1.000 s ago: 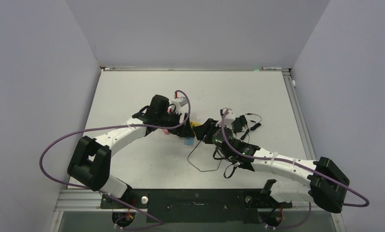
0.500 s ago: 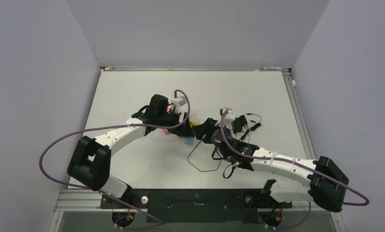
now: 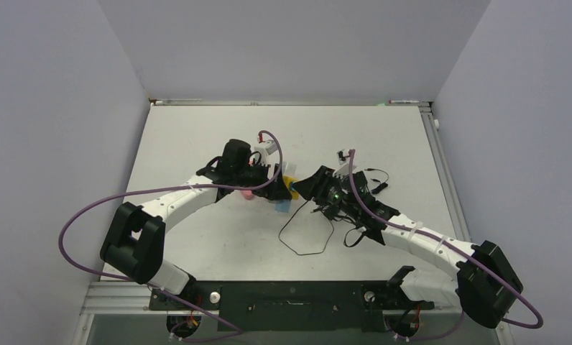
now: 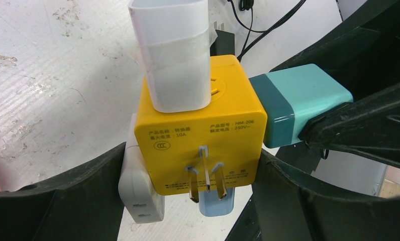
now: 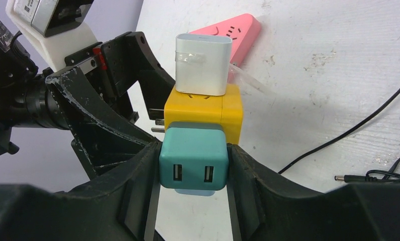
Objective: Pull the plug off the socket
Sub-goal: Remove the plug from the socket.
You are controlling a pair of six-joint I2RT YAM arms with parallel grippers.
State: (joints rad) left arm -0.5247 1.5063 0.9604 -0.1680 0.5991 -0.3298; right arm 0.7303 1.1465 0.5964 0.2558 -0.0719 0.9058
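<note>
Right claw (image 5: 194, 149): clamped on teal two-port charger plug (image 5: 193, 165).
Plug seat: yellow plastic cube socket (image 5: 231, 118), just ahead of right claw.
Left claw (image 4: 195, 163): apparently gripping socket, opposite side.
Pull axis: straight back along right claw.

Glossy yellow plastic socket (image 4: 198, 145), smooth matt teal plastic plug (image 4: 308, 98).

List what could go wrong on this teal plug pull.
1. The teal plug is seated in the yellow socket cube. The right gripper pinches only its outer end and may slip.
2. The left gripper seems to bear on a white side plug, so the cube could twist.
3. A loose black cable loops close by and may snag.
</note>
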